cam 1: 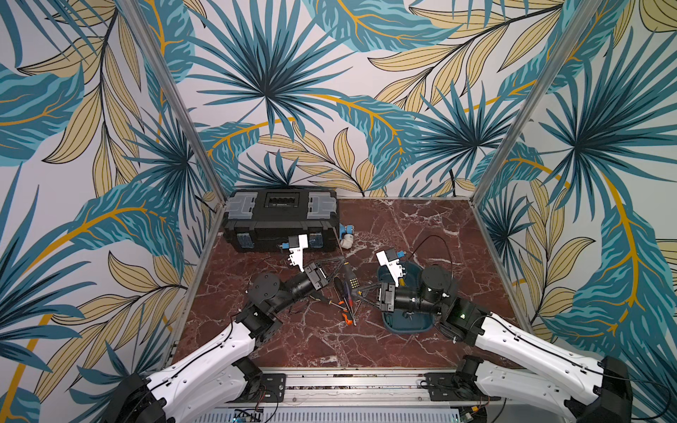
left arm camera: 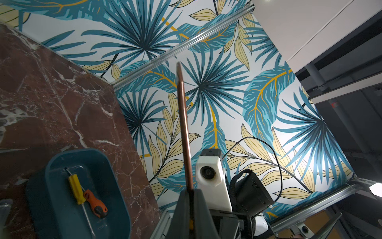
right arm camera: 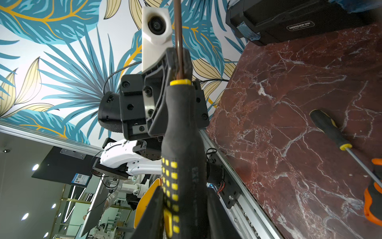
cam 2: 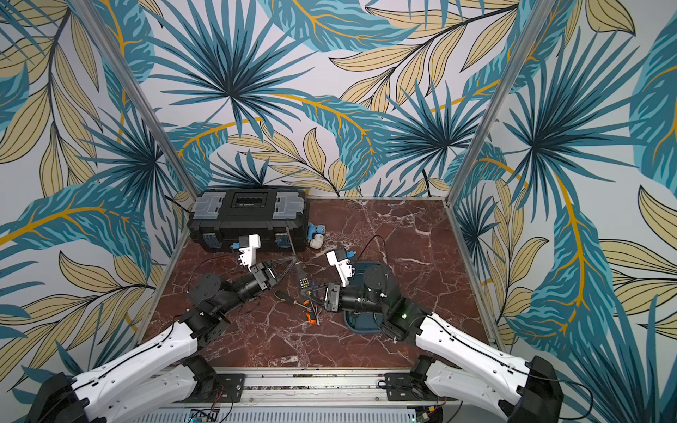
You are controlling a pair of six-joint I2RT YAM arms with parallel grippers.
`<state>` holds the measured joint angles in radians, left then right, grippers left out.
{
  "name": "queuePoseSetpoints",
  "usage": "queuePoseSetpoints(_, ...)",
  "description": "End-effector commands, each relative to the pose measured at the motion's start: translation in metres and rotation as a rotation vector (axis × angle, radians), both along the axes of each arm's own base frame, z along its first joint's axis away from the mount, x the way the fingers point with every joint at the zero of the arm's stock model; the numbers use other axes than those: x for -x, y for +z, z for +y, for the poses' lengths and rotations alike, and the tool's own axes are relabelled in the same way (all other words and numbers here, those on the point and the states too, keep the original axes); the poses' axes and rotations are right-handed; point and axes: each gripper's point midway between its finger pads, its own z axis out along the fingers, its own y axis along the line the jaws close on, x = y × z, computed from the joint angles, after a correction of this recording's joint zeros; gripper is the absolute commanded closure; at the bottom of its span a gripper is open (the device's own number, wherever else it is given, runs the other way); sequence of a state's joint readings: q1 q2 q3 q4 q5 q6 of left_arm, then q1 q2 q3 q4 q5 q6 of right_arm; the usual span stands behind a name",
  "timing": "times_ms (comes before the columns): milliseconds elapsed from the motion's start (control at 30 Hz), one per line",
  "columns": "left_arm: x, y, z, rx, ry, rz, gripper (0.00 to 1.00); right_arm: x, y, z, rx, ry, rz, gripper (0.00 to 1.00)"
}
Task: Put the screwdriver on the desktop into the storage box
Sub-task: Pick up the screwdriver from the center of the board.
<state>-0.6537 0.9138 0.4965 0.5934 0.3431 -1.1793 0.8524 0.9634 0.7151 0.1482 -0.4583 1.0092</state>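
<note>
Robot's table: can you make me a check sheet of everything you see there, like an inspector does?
Surface: desktop, red-brown marble with white veins.
Job's things: storage box holds a yellow screwdriver and an orange screwdriver; big black-and-yellow screwdriver is held off the desktop; more screwdrivers lie piled on the desktop.
Clutter: black toolbox at the back; small blue and white parts beside it.
Hands: left hand shut on the big screwdriver's shaft; right hand closed on its handle.
Cables: black cable loops over the right arm.
Surroundings: leaf-print walls, aluminium frame.
</note>
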Motion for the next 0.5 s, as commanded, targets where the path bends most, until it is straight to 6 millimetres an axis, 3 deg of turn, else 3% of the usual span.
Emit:
queuePoseSetpoints(0,-0.011,-0.041,0.002,-0.217,0.057,0.069,0.55,-0.008,-0.002,-0.008,0.092,-0.058,-0.007,1.00)
queuePoseSetpoints(67,-0.015,-0.054,0.007,-0.340,0.087,0.101,0.38,-0.015,-0.028,-0.019,0.258,-0.111,0.028,1.00)
queuePoseSetpoints(233,-0.016,-0.066,0.008,-0.516,0.107,0.111,0.36,-0.022,-0.072,-0.049,0.651,-0.197,0.016,1.00)
queuePoseSetpoints(333,-0.015,-0.071,-0.003,-0.597,0.083,0.111,0.36,-0.025,-0.078,-0.057,0.793,-0.227,-0.016,1.00)
queuePoseSetpoints(467,-0.013,-0.075,-0.025,-0.598,0.034,0.110,0.36,-0.027,-0.074,-0.051,0.790,-0.226,-0.033,1.00)
